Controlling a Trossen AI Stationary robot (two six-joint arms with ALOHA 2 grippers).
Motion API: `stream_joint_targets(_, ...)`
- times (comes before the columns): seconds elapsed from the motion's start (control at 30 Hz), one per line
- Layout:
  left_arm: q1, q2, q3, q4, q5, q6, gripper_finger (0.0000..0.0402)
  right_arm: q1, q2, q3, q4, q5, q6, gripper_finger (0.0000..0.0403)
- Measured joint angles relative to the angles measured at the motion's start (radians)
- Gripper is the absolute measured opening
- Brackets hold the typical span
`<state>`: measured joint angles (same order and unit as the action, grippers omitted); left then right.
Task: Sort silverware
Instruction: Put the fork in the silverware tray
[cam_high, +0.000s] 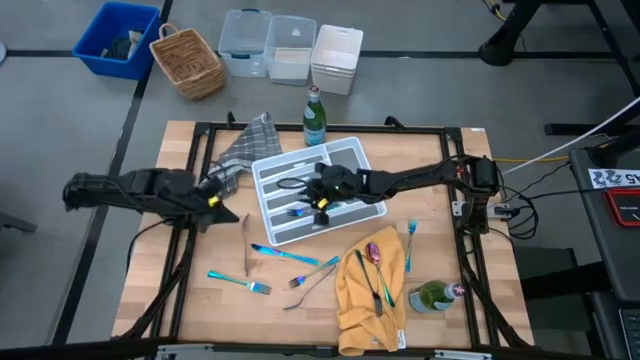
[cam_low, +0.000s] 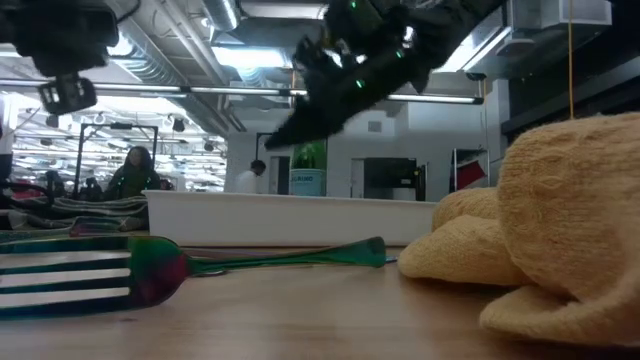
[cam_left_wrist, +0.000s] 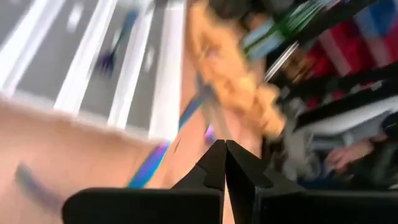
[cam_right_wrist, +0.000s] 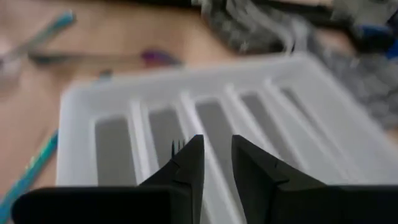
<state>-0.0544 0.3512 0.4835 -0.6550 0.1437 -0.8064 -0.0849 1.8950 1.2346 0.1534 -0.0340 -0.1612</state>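
A: Nearest the low camera lies a fork (cam_low: 90, 278) with an iridescent green and purple neck, flat on the bench (cam_low: 330, 320), its tines toward the lens. A mustard-yellow cloth (cam_low: 560, 240) bulges just to its right.

B: And the silverware overall?

A: Scattered. From above, a teal fork (cam_high: 240, 282) lies near the front-left of the bench, a blue knife (cam_high: 283, 255) sits just in front of the white divided tray (cam_high: 355, 152), and a purple and teal fork (cam_high: 312, 284) lies beside the cloth. On the cloth rest a purplish spoon (cam_high: 372, 252) and a dark piece (cam_high: 366, 276); a teal fork (cam_high: 409, 244) lies along its right edge. A blue piece (cam_high: 297, 211) is already in 1 tray compartment.

B: The right gripper?

A: The right gripper (cam_high: 318, 192) hangs over the tray. In its wrist view the right gripper (cam_right_wrist: 216, 163) has its fingers parted with bare tray slots showing through the gap, so it holds nothing. A small set of dark tines shows just beside 1 finger; I cannot tell whether they touch.

B: The left one?

A: The left gripper (cam_high: 222, 213) is off the tray's left corner, above the bench. Its fingers (cam_left_wrist: 239, 168) are pressed together, clenched on nothing visible.

B: Anything else there?

A: A green glass bottle (cam_high: 315, 114) behind the tray, a grey checked cloth (cam_high: 245, 148) at its left.
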Motion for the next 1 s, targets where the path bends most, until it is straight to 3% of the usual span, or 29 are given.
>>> stream_joint_targets(0.17,-0.044,0.194,0.06,-0.077,0.02,0.042,0.0,0.0,-0.002,0.117,-0.042,0.0,0.0,0.0083)
stream_joint_targets(0.5,-0.145,0.466,0.076,-0.059,0.022,0.579,0.0,0.0,-0.002,0.295,-0.192,0.0,0.0,0.0083)
stream_joint_targets(1.0,-0.152,0.71,0.076,-0.059,0.017,0.582,0.0003,0.037,-0.01,0.325,-0.239,-0.027,0.0,0.0083)
